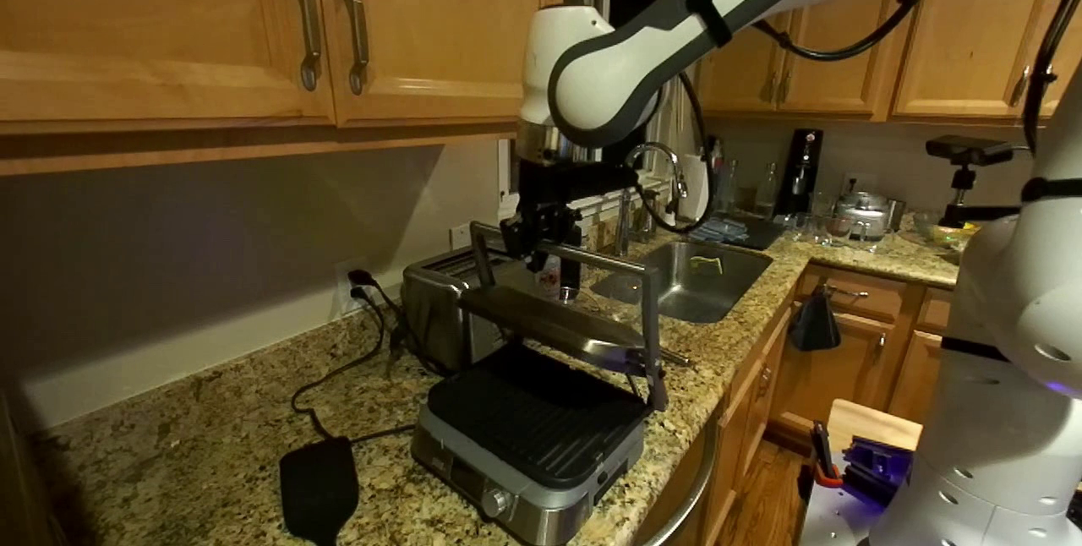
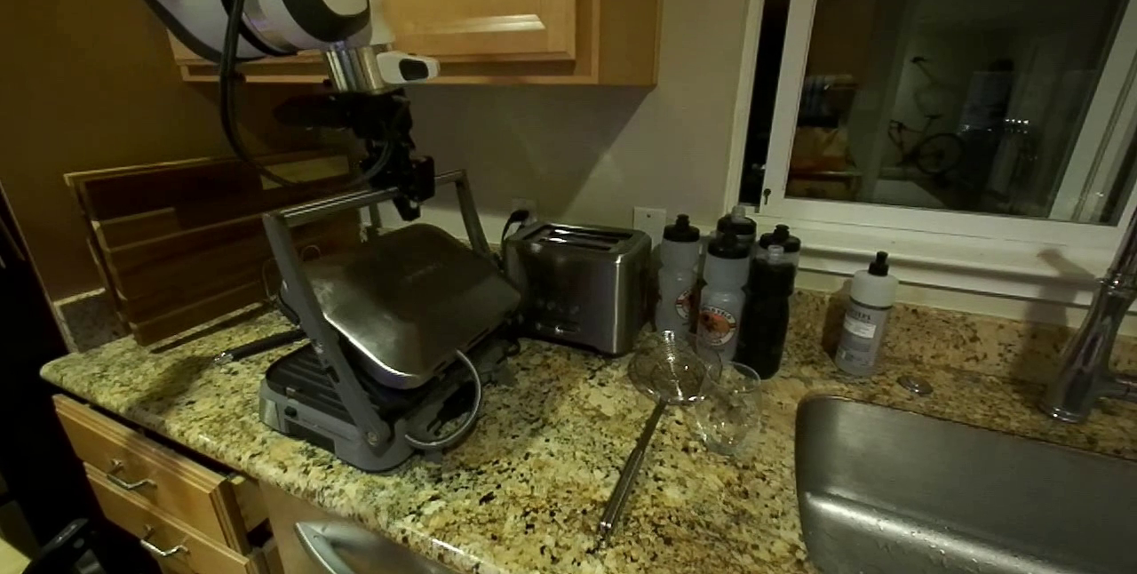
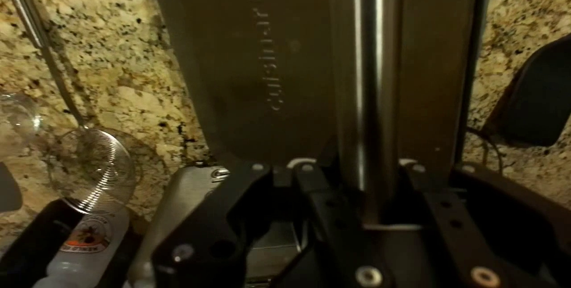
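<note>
Wrist view shows your black two-fingered tool (image 3: 368,181) drawn in tight around the round, polished-steel bar handle (image 3: 368,78) of a silver-and-black contact grill (image 1: 532,497). That grill stands on the speckled granite bench (image 1: 203,444), just beside a brushed-steel toaster (image 2: 573,291), its broad steel lid (image 2: 417,298) tilted and hanging apart from the black ridged lower plate (image 1: 541,415). Judging by this, the step in hand is shifting the raised lid by its handle; whether up or down, you can't tell from here. Your next move likely calls for a firm hold and a slow, curved path to suit the swinging handle, not a straight pull.
</note>
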`<move>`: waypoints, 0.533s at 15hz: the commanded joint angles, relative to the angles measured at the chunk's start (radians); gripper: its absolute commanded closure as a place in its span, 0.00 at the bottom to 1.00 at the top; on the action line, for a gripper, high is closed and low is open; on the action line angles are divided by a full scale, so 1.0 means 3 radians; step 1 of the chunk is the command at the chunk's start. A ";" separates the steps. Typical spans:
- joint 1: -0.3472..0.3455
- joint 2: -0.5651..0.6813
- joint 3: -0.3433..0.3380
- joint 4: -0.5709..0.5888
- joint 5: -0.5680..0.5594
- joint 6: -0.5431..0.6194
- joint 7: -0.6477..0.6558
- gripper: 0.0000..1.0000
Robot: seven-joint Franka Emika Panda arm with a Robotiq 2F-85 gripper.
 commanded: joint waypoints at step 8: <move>-0.0335 -0.0166 -0.0119 -0.0081 -0.0159 -0.0092 -0.0008 0.90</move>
